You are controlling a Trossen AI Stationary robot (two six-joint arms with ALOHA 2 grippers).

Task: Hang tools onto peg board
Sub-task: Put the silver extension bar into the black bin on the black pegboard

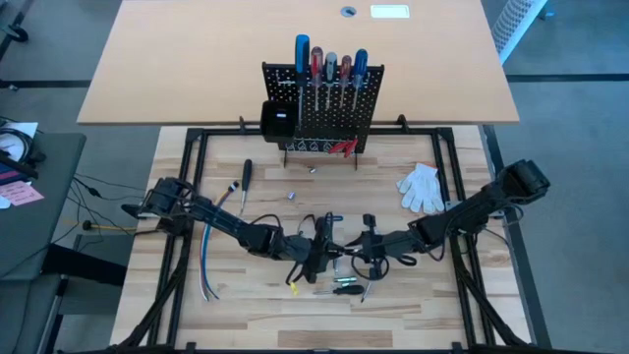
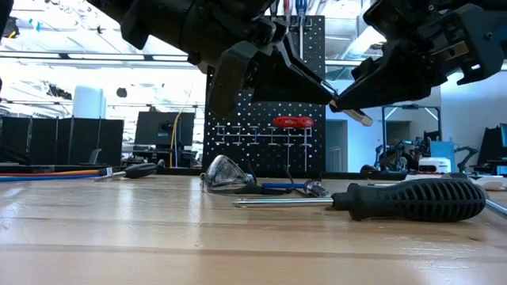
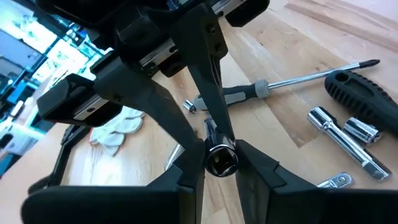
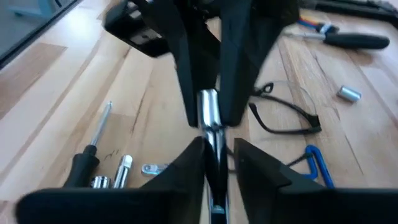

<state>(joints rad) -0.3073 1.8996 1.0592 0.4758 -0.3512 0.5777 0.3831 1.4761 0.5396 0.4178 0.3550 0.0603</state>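
Both pincers (image 3: 219, 163) (image 4: 214, 152) hide most of the silver socket tool (image 3: 221, 158).

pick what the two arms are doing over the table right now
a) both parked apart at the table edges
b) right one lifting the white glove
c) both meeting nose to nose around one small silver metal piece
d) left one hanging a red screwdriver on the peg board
c: the left gripper and the right gripper meet tip to tip above the table, both sets of fingers around one silver metal piece.
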